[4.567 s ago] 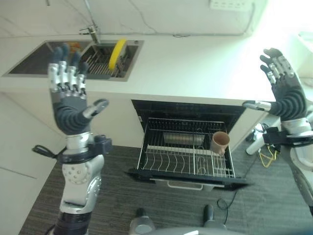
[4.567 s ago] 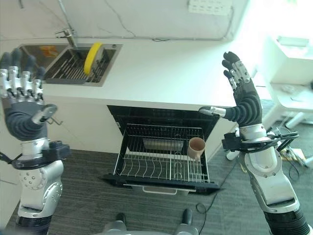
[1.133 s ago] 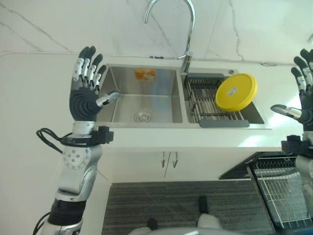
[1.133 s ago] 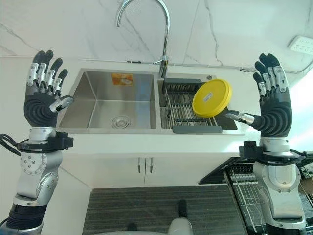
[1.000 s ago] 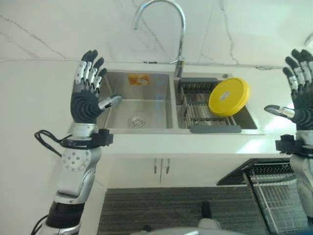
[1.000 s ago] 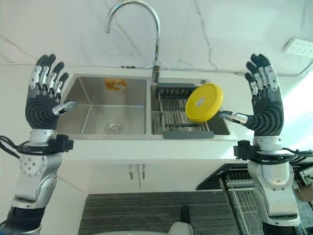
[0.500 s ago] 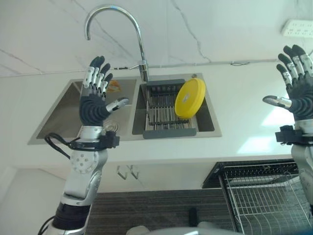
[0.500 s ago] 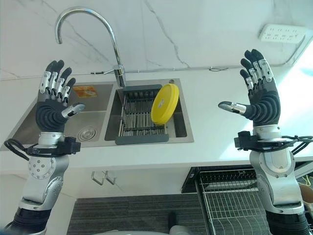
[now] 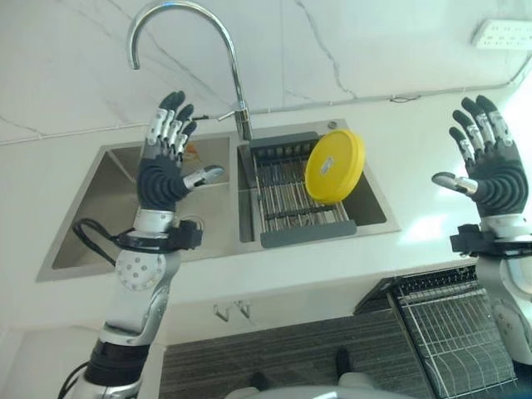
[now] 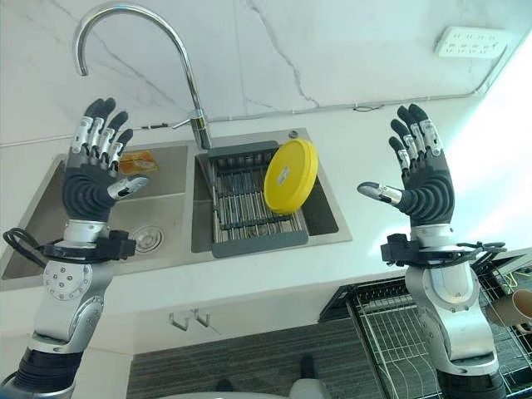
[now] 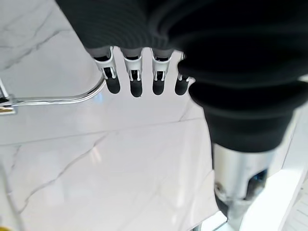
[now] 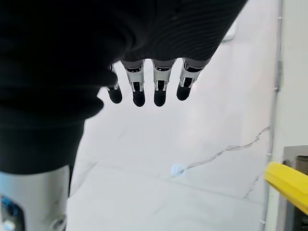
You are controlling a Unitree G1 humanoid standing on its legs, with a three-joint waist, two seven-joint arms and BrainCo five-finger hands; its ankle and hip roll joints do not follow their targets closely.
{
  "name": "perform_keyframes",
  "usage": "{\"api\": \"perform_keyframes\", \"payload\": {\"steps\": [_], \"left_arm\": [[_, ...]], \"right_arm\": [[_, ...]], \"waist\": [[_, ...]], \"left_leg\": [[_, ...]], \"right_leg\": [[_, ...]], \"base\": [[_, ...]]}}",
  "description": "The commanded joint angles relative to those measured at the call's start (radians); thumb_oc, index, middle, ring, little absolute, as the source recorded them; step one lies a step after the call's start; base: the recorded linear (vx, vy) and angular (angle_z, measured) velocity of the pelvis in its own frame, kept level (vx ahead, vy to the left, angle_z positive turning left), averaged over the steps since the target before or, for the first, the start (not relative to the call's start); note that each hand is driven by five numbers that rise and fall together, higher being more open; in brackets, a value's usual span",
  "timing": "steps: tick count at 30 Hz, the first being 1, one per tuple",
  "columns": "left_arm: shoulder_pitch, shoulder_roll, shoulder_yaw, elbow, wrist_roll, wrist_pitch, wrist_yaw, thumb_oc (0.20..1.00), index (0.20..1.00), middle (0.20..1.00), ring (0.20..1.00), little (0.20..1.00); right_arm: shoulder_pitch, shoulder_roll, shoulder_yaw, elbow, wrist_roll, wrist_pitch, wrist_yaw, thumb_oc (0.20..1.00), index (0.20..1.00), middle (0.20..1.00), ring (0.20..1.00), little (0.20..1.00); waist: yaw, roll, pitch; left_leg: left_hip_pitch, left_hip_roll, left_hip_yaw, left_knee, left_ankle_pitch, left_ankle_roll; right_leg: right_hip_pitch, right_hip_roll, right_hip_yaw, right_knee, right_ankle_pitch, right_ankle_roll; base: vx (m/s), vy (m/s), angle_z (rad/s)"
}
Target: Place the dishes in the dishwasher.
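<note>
A round yellow plate (image 9: 334,165) stands on edge in the dark drying rack (image 9: 291,208) set in the right basin of the steel sink (image 9: 141,208). My left hand (image 9: 161,174) is raised above the left basin, fingers straight and spread, holding nothing. Over the white counter to the right of the sink, my right hand (image 10: 426,189) is also raised with its fingers spread and empty. The plate's yellow edge (image 12: 287,185) shows in the right wrist view. The pulled-out dishwasher rack (image 10: 399,345) lies below the counter at the lower right.
A tall curved steel faucet (image 10: 133,50) rises behind the sink. A wall socket (image 10: 470,40) sits on the marble backsplash at the upper right. A brown cup (image 10: 524,306) stands in the dishwasher rack at the right edge. Cabinet handles (image 9: 233,311) hang below the sink.
The camera has shifted a lot, so the sink and plate look much larger and sit further right and lower. Both hands stay raised and open, the right one a bit lower.
</note>
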Motion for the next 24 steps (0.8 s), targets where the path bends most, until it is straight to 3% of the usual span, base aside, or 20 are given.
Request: {"api": "perform_keyframes", "payload": {"steps": [1,4,6,7,9,11,16,21,24], "left_arm": [[0.003,0.052,0.066,-0.023,0.014,-0.058,-0.016,1.000,1.000,1.000,1.000,1.000],[0.018,0.044,0.074,-0.024,0.025,-0.071,-0.011,1.000,1.000,1.000,1.000,1.000],[0.015,0.034,0.052,-0.036,0.009,-0.081,-0.004,1.000,1.000,1.000,1.000,1.000],[0.002,0.028,0.032,-0.031,0.030,-0.099,0.004,1.000,1.000,1.000,1.000,1.000],[-0.030,0.023,0.007,-0.011,0.073,-0.115,0.035,1.000,1.000,1.000,1.000,1.000],[-0.044,0.027,-0.001,0.011,0.057,-0.131,0.046,1.000,1.000,1.000,1.000,1.000],[-0.053,0.022,0.019,0.012,0.042,-0.097,0.014,1.000,1.000,1.000,1.000,1.000],[-0.068,0.029,-0.008,0.017,0.053,-0.077,0.026,1.000,1.000,1.000,1.000,1.000],[-0.086,0.035,-0.025,0.025,0.054,-0.061,0.036,1.000,1.000,1.000,1.000,1.000]], "right_arm": [[-0.072,-0.015,-0.024,0.003,0.044,-0.067,0.034,1.000,1.000,1.000,1.000,1.000],[-0.105,-0.028,-0.014,0.041,0.090,-0.021,0.041,1.000,1.000,1.000,1.000,1.000],[-0.136,-0.063,0.008,0.056,0.107,0.005,0.051,1.000,1.000,1.000,1.000,1.000],[-0.159,-0.075,0.023,0.062,0.097,0.012,0.055,1.000,1.000,1.000,1.000,1.000],[-0.182,-0.065,0.045,0.099,0.071,-0.010,0.067,1.000,1.000,1.000,1.000,1.000],[-0.174,-0.069,0.039,0.099,0.080,0.027,0.061,1.000,1.000,1.000,1.000,1.000],[-0.143,-0.066,0.007,0.122,0.103,0.107,0.064,1.000,1.000,1.000,1.000,1.000],[-0.174,-0.092,0.029,0.190,0.112,0.216,0.056,1.000,1.000,1.000,1.000,1.000],[-0.224,-0.106,0.057,0.243,0.123,0.222,0.037,1.000,1.000,1.000,1.000,1.000]], "waist": [[0.039,-0.003,-0.029],[0.042,-0.005,-0.038],[0.073,-0.013,-0.019],[0.074,-0.015,-0.014],[0.057,-0.004,-0.015],[0.052,-0.001,-0.014],[0.029,-0.008,-0.036],[0.037,-0.015,-0.053],[0.054,-0.019,-0.059]], "left_leg": [[-0.003,0.061,0.011,-0.003,0.003,-0.035],[0.014,0.076,0.062,-0.003,0.016,-0.054],[-0.042,0.093,0.065,0.102,0.073,-0.099],[-0.056,0.110,0.066,0.088,0.069,-0.108],[-0.029,0.126,0.100,0.012,0.080,-0.100],[-0.023,0.117,0.092,-0.003,0.074,-0.091],[-0.006,0.105,0.076,-0.003,0.036,-0.085],[0.006,0.102,0.070,-0.003,0.021,-0.075],[0.006,0.102,0.066,-0.003,0.017,-0.074]], "right_leg": [[0.082,-0.040,-0.116,-0.016,-0.027,0.053],[0.124,-0.015,-0.115,-0.098,-0.034,0.030],[0.139,-0.009,-0.099,-0.098,-0.047,0.010],[0.130,-0.015,-0.103,-0.098,-0.041,0.018],[0.119,-0.027,-0.116,-0.098,-0.034,0.027],[0.128,-0.031,-0.121,-0.098,-0.033,0.033],[0.130,-0.042,-0.134,-0.098,-0.028,0.043],[0.142,-0.038,-0.134,-0.098,-0.041,0.035],[0.149,-0.038,-0.143,-0.098,-0.050,0.032]], "base": [[0.06,-0.150,-0.76],[0.07,-0.157,-0.32],[-0.02,-0.031,-0.07],[-0.07,0.038,-0.12],[-0.03,0.138,-0.12],[0.01,0.125,0.01],[0.04,0.034,-0.05],[0.05,0.004,0.04],[0.00,-0.020,0.08]]}}
